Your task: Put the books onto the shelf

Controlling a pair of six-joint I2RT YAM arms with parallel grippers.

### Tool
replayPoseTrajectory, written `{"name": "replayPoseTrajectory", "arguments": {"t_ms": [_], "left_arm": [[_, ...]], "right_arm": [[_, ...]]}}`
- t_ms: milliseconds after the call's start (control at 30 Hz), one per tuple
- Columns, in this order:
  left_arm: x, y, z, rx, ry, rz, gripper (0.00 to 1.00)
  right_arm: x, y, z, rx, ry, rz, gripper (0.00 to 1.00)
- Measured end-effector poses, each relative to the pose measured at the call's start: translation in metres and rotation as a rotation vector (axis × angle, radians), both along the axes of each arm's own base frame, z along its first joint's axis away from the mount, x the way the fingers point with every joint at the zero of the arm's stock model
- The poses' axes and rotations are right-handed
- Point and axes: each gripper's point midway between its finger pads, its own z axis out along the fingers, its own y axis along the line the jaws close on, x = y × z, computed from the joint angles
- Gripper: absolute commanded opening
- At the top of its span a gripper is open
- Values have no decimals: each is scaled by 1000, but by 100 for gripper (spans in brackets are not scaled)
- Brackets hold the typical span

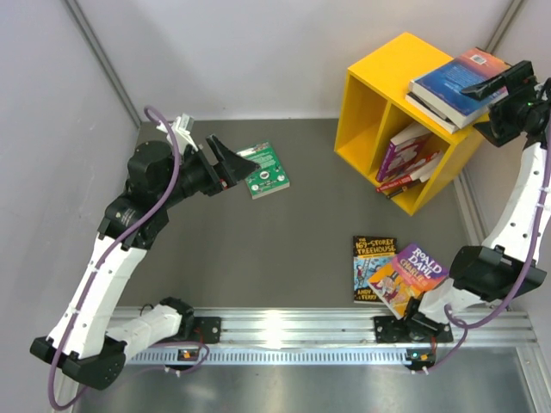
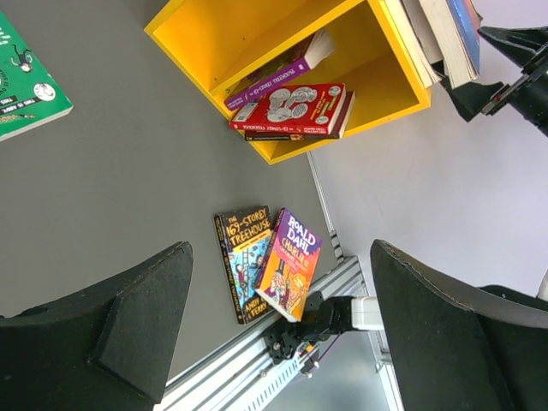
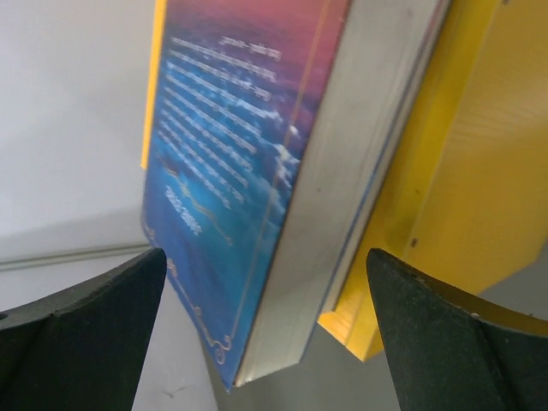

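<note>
The yellow shelf (image 1: 372, 86) stands at the back right. Blue books (image 1: 452, 84) lie stacked on its top, overhanging the edge, and a purple book (image 2: 276, 82) and a red book (image 2: 291, 107) lie in one compartment. My right gripper (image 1: 502, 83) is open at the stack's right end, its jaws either side of the top blue book (image 3: 227, 163) without touching it. A green book (image 1: 263, 170) lies flat mid-table, with my left gripper (image 1: 239, 162) open and empty just left of it. A Treehouse book (image 1: 371, 267) and an orange Roald Dahl book (image 1: 406, 277) lie near the front rail.
White walls close in the table on the left, back and right, and the shelf (image 3: 479, 171) sits close to the right wall. An aluminium rail (image 1: 284, 331) with both arm bases runs along the near edge. The Roald Dahl book (image 2: 289, 261) overlaps the Treehouse book (image 2: 242, 257).
</note>
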Motion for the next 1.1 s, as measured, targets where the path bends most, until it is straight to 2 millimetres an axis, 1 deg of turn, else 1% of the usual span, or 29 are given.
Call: {"name": "replayPoseTrajectory", "arguments": {"t_ms": [133,267,367,500,600,700,767,800,833,867,900,967,1000,1067,1100], "left_arm": [[-1,-1,0,-1,1,-6,89],[-2,-1,-1,-2,4,-13,89],[-3,-2,-1,-2,5,-20,89],[-1,-7,-6,1,23,-41,88],[3,-11,-13,7,47,-58,88],[6,-15,-19,11,69,-74,88],[6,-17,-20,11,75,-83,88],[6,-18,-20,10,76,-88,88],[6,-18,-20,8,75,-91,88],[5,-19,-20,6,73,-94,88],[5,-19,-20,5,71,-96,88],[5,-20,-25,-2,69,-103,87],[4,-21,-30,-5,77,-110,86],[3,-23,-44,-7,106,-121,86],[2,-25,-54,-5,129,-128,85]], "right_arm": [[-8,-6,-10,-44,57,-21,100],[-15,-13,-13,-88,78,-60,100],[-29,-13,-7,-119,71,-94,100],[-55,-9,12,-162,38,-147,100],[-79,-2,27,-191,8,-180,100],[-98,12,38,-215,-28,-183,100],[-114,28,38,-222,-47,-157,100],[-122,38,33,-221,-46,-137,100],[-131,47,25,-218,-44,-116,100],[-140,56,13,-212,-31,-92,100],[-148,65,-4,-203,-11,-65,100],[-164,80,-48,-170,56,-14,100],[-174,87,-77,-142,120,10,100],[-190,98,-144,-69,274,56,100],[-198,102,-171,-34,350,71,100]]}}
